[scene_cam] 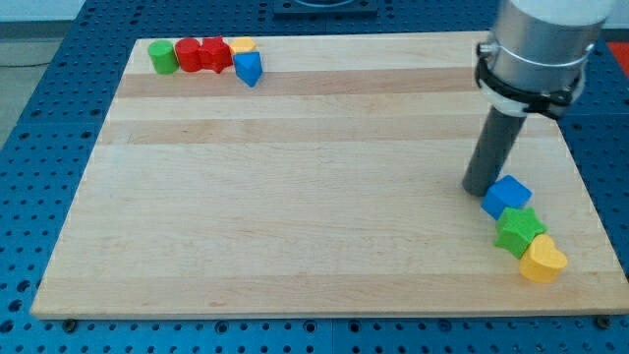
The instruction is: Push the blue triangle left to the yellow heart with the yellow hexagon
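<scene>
The blue triangle (pixel 248 68) lies near the board's top left corner, touching the lower right of the yellow hexagon (pixel 242 45). The yellow heart (pixel 543 260) lies far away at the bottom right, at the lower end of a diagonal row of blocks. My tip (pixel 479 190) rests on the board at the right, just left of a blue cube (pixel 506 196) and touching or almost touching it. The tip is far from the blue triangle and the yellow hexagon.
A green cylinder (pixel 162 56) and two red blocks (pixel 189 54) (pixel 215 54) form a row left of the yellow hexagon. A green star (pixel 519 231) sits between the blue cube and the yellow heart. The wooden board (pixel 295 197) lies on a blue perforated table.
</scene>
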Controlling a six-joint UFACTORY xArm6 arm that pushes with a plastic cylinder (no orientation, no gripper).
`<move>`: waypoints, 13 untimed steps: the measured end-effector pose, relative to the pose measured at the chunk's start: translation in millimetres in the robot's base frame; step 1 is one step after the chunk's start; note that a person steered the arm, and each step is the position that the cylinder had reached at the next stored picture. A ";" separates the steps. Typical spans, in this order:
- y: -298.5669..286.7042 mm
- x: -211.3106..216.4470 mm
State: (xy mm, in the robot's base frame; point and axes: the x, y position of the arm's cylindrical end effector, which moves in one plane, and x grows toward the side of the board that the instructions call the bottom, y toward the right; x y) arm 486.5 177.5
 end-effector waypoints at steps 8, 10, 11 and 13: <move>-205.8 -293.3; -292.2 -284.9; -318.5 -278.8; -315.4 -235.0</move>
State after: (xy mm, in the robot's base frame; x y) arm 251.5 -137.9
